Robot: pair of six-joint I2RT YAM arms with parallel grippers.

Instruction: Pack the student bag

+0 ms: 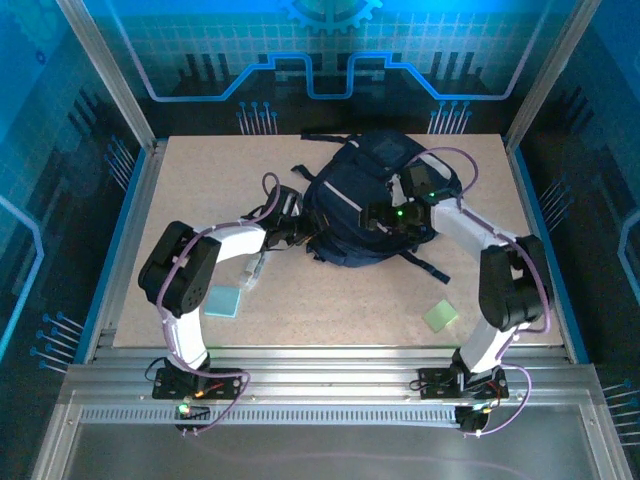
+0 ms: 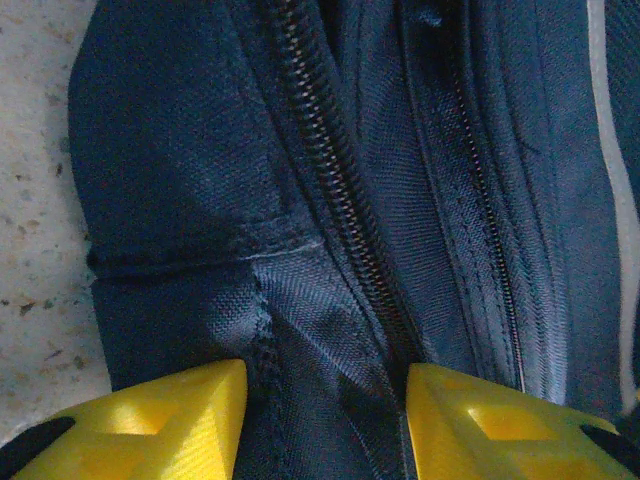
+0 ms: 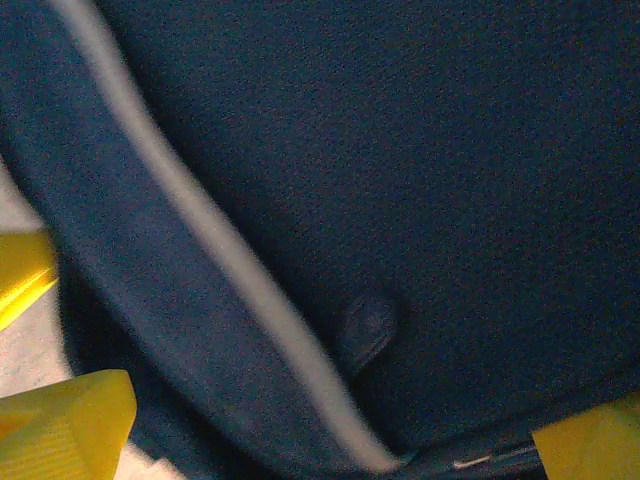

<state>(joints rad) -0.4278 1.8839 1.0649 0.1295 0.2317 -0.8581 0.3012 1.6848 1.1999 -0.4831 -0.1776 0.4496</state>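
Note:
The student bag point(image 1: 372, 205), dark navy with a grey patch on top, lies in the middle of the table. My left gripper point(image 1: 298, 232) is at the bag's left edge. In the left wrist view its yellow fingers point(image 2: 180, 420) stand partly closed around a bunched fold of navy fabric and the zipper point(image 2: 340, 200); the left gripper point(image 2: 325, 410) pinches this fold. My right gripper point(image 1: 388, 218) hovers over the bag's front. In the right wrist view the right gripper point(image 3: 330, 440) is spread wide, with the bag's cloth and a pale stripe point(image 3: 220, 260) between its fingertips point(image 3: 65, 420).
A teal square pad point(image 1: 225, 301) lies on the table near the left arm. A green square pad point(image 1: 440, 315) lies near the right arm. A dark bag strap point(image 1: 425, 266) trails toward the front. Metal frame posts and blue walls surround the table point(image 1: 330, 310).

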